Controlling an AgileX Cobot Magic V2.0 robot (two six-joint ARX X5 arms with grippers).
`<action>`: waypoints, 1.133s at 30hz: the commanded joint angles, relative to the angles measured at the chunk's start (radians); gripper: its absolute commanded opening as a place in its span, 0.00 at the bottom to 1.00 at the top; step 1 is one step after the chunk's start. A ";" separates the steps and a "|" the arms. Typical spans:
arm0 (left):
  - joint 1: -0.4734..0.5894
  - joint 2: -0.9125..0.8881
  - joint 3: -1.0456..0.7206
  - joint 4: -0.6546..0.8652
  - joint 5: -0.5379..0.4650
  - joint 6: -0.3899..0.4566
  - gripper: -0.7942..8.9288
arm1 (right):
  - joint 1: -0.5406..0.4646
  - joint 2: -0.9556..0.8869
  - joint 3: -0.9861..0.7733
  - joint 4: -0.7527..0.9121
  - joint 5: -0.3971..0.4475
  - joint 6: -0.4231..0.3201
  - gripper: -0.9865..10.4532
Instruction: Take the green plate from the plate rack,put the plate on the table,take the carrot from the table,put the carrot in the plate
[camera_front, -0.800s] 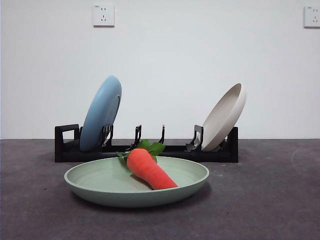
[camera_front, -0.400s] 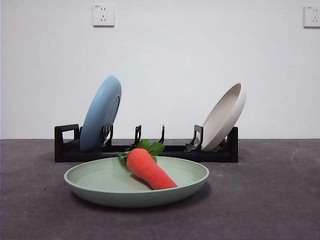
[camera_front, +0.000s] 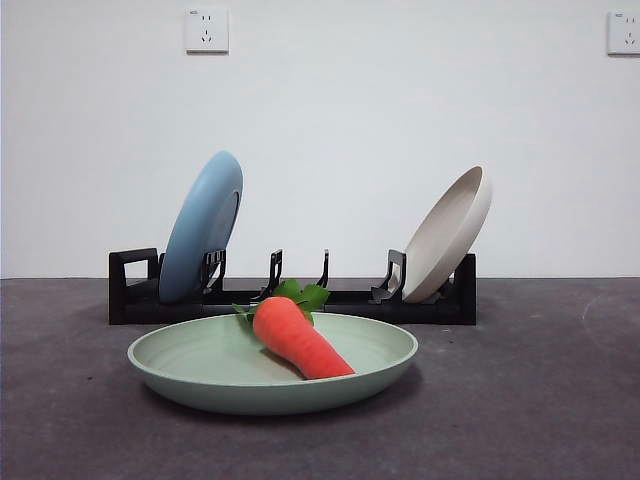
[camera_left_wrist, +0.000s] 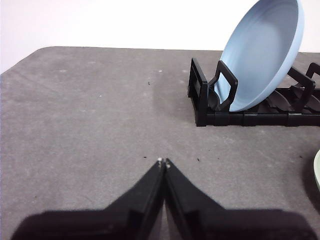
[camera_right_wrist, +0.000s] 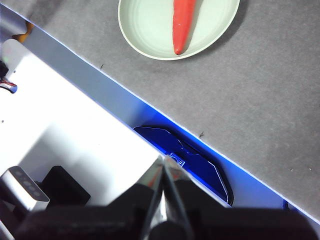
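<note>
Left wrist view has my left gripper (camera_left_wrist: 163, 161) low in the centre of the frame, its two black jaws pressed together to a single point with nothing between them, poised over bare table (camera_left_wrist: 90, 115). Out from it, in the upper right of that frame, the handle end of the plate rack (camera_left_wrist: 202, 95) sits on the grey surface, well apart from my tips, with the light blue plate (camera_left_wrist: 262, 52) leaning in its first slot. At the right edge a thin pale sliver of the green plate (camera_left_wrist: 317, 170) just shows. My right gripper (camera_right_wrist: 163, 162) appears low in the centre of the right wrist view, jaws likewise closed flat against each other and holding nothing; it hangs beyond the table's edge, over a white surface and a blue part beneath it. Farther out, at the top of that frame, the green plate lies flat on the table with the carrot (camera_right_wrist: 183, 25) lying inside it, blunt tip short of the rim. In the front view neither of my arms shows. Low in the centre of the frame the green plate rests on the table, the carrot across its middle with its leaves toward the rack behind. In that rack the light blue plate stands at the left, near the loop handle, and the cream-white plate (camera_front: 452, 232) leans at the right end.
</note>
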 joint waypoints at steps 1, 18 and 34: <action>0.003 -0.003 -0.014 0.003 0.000 -0.006 0.08 | 0.002 -0.001 -0.002 0.007 0.002 -0.006 0.09; 0.003 -0.003 -0.014 0.004 -0.001 -0.006 0.08 | -0.208 -0.149 -0.050 0.317 -0.006 -0.158 0.09; 0.003 -0.003 -0.014 0.005 -0.002 -0.006 0.08 | -0.647 -0.618 -0.761 1.045 -0.051 -0.164 0.09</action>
